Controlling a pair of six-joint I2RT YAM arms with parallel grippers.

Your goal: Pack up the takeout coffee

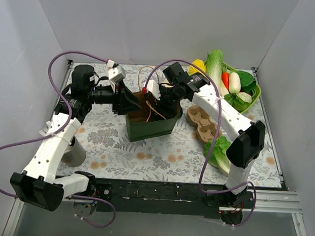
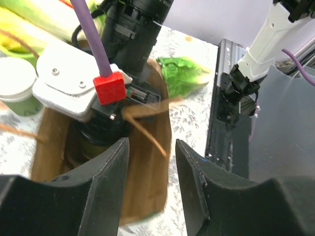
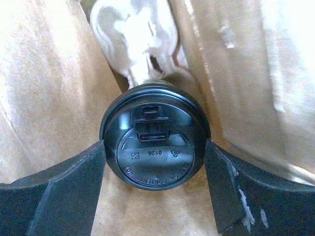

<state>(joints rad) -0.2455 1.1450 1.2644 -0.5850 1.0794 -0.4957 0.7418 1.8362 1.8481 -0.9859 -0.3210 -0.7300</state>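
Top view: one dark green paper bag (image 1: pixel 146 129) stands at the centre of the surface (image 1: pixel 160 158). The right arm (image 1: pixel 222 114) dips into its mouth from 2 o'clock, and the left arm (image 1: pixel 51 154) comes up to its rim from 9 o'clock. One brown pulp tray (image 1: pixel 202 123), two holes, both look vacant, lies at the bag's 3 o'clock. One grey cup (image 1: pixel 76 155) at 8 o'clock, half under the left arm. One green basket (image 1: pixel 253 97) of vegetables at 2 o'clock. Left wrist view: left fingers (image 2: pixel 106 191) spread apart, nothing seen between them, aimed at the bag's brown inside, where the right wrist sits. Right wrist view: one takeout coffee (image 3: pixel 155 142), black lid on, down inside the bag, centre frame. Right fingers (image 3: pixel 64 191) flank it at 9 and 3 o'clock, touching both sides, apparently gripping. Judgement: lidding done and cup bagged; release and withdrawal are left.
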